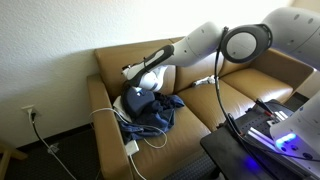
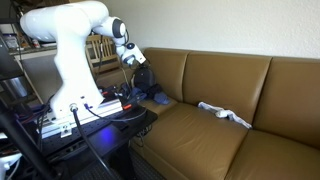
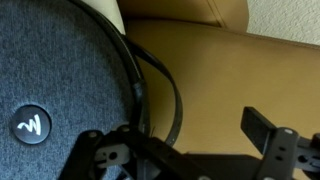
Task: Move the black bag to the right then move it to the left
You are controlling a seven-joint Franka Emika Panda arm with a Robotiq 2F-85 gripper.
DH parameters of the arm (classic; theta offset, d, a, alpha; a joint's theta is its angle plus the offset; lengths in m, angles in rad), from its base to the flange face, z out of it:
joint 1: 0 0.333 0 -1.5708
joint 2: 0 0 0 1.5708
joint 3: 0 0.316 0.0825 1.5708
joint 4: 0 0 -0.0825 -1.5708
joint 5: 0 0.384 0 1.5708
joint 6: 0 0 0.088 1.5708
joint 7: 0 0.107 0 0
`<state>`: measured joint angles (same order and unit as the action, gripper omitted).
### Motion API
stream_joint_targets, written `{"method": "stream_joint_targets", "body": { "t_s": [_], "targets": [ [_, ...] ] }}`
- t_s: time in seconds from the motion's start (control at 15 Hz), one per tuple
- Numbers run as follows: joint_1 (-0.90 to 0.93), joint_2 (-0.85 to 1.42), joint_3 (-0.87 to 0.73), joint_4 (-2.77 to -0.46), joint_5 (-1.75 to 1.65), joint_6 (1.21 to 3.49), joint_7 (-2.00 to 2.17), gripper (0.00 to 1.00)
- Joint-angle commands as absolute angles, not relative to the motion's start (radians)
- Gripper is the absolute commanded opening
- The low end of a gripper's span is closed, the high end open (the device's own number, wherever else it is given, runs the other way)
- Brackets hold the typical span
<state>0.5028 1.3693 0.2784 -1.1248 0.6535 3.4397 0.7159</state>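
LIVING RM, COUCH: Left to right from where I stand, the black bag [image 1: 148, 105] sits on the end cushion of the tan couch [image 1: 240, 95], pushed toward the back corner by the armrest. A white cable [image 1: 130, 143] lies at the cushion's front edge beside it. Just above the bag hangs the gripper [image 1: 143, 78], w/ the Panda arm [image 1: 200, 45] stretching in across the middle cushion.

Wrist cam: the jaws stand wide apart, clamped on nothing. One finger [image 3: 268, 132] sits over bare cushion, the other at the bag's edge near its black strap [image 3: 150, 85].

Progress, as a judgement: there is no hold on the bag, so at least one leg of the move is prob. left. Whether the rightward leg is done can't be told from here.

The bag itself is soft, a dark grey-blue weave up close w/ a small white logo [image 3: 32, 125]. It is smooth and rounded, with crumpled blue cloth around it.
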Motion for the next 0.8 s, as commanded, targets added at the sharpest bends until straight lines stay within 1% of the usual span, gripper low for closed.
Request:
{"method": "stream_joint_targets", "body": {
  "t_s": [0.0,0.07,0.2,0.47,0.73],
  "targets": [
    [0.517,1.426,0.265,-1.049,0.637,3.481,0.72,1.0],
    [0.54,1.439,0.234,-1.006,0.656,3.455,0.734,1.0],
    [0.544,1.432,0.244,-0.991,0.649,3.454,0.741,1.0],
    [0.55,1.4,0.253,-0.986,0.65,3.453,0.74,1.0],
    [0.554,1.403,0.2,-1.033,0.707,3.449,0.738,1.0]
  ]
}}
